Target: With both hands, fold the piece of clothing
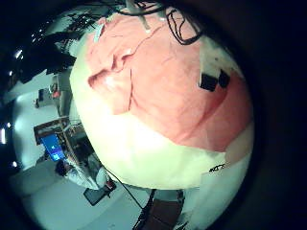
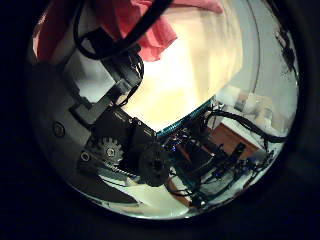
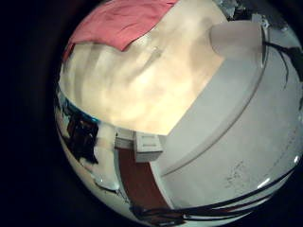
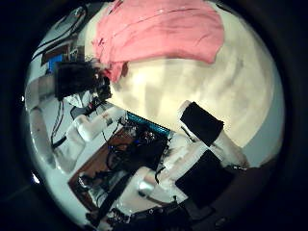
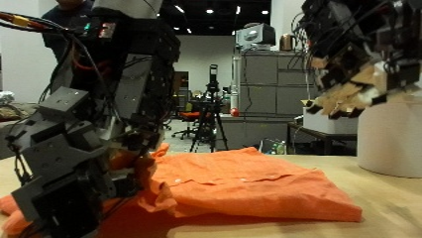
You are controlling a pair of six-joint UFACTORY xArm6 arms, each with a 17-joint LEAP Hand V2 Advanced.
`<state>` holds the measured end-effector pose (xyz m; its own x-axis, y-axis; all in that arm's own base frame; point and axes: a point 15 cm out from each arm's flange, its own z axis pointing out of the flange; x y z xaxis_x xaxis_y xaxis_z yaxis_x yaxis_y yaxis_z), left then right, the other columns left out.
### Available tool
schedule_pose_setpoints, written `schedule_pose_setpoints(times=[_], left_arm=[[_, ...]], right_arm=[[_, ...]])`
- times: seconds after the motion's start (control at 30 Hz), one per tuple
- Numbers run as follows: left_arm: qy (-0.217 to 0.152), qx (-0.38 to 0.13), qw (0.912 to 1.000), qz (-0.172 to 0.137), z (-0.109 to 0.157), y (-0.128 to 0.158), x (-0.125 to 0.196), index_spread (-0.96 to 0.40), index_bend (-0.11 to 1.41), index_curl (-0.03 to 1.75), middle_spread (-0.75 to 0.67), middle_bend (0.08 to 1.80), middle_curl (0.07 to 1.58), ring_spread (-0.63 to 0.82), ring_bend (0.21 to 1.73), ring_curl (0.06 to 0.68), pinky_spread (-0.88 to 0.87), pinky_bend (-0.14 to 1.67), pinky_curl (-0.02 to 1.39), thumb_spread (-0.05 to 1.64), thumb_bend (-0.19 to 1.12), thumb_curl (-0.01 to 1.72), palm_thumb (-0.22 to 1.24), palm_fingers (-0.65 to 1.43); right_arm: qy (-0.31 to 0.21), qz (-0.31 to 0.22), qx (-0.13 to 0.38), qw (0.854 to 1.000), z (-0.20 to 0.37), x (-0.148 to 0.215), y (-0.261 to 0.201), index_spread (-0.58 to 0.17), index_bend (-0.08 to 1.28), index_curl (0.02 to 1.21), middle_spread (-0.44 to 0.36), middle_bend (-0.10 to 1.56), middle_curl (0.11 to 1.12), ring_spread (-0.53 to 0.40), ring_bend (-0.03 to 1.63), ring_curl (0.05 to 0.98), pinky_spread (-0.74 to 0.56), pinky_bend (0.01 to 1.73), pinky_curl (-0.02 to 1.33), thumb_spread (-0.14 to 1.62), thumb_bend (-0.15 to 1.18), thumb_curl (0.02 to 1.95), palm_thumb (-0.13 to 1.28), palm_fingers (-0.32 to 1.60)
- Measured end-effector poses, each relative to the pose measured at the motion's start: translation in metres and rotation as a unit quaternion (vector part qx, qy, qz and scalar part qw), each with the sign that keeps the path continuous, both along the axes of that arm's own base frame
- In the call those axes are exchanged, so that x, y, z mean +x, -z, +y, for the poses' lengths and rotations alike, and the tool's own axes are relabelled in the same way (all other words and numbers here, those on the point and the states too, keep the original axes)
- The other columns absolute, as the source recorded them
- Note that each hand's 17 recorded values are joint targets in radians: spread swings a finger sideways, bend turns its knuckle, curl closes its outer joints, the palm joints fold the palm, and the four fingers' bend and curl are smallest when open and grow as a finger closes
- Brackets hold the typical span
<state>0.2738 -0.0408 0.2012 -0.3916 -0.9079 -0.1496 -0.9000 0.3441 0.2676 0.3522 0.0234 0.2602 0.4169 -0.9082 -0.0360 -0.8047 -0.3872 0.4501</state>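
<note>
An orange shirt [image 5: 244, 183] lies rumpled on the table [image 5: 382, 213]. The left hand [image 5: 79, 169] rests low on its edge (fingers hidden, grip unclear); the right hand [image 5: 346, 74] hovers above, fingers relaxed. Both should probably grip edges evenly before folding.

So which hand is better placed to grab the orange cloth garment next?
Probably the left hand: it sits low at the orange cloth garment edge on the table, while the right hand hangs well above it.

The garment [image 5: 244, 183] lies on the table [image 5: 382, 213], left hand [image 5: 79, 169] at its edge.
</note>
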Motion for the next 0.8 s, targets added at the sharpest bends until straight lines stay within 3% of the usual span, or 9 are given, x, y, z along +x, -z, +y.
schedule_pose_setpoints(times=[0.3,0.53,0.8], left_arm=[[-0.003,-0.008,0.9999,-0.012,-0.001,-0.022,-0.001,-0.61,0.35,0.75,-0.55,0.96,0.64,-0.57,0.91,0.422,-0.74,0.95,0.48,1.58,0.38,0.89,0.82,1.15],[-0.004,-0.009,0.9998,-0.018,-0.001,-0.033,-0.005,-0.63,0.33,0.8,-0.55,0.97,0.63,-0.57,0.91,0.426,-0.74,0.95,0.48,1.58,0.39,0.95,0.79,1.15],[-0.005,-0.013,0.9995,-0.03,0.0,-0.048,-0.008,-0.65,0.3,0.85,-0.54,0.99,0.62,-0.57,0.91,0.428,-0.74,0.95,0.48,1.58,0.42,1.0,0.77,1.15]], right_arm=[[-0.028,-0.008,-0.002,1.0,0.028,0.009,0.061,-0.235,0.16,0.29,0.007,0.28,0.37,-0.05,0.5,0.332,0.0,0.28,0.31,1.06,-0.03,0.32,0.7,0.31],[-0.023,-0.038,-0.007,0.999,0.035,0.019,0.098,-0.229,0.18,0.3,-0.025,0.31,0.39,-0.117,0.55,0.347,-0.06,0.27,0.3,1.02,-0.02,0.33,0.72,0.39],[-0.01,-0.022,-0.031,0.999,0.034,0.016,0.125,-0.247,0.18,0.33,-0.072,0.34,0.42,-0.187,0.61,0.367,-0.16,0.31,0.3,0.99,-0.02,0.34,0.78,0.5]])
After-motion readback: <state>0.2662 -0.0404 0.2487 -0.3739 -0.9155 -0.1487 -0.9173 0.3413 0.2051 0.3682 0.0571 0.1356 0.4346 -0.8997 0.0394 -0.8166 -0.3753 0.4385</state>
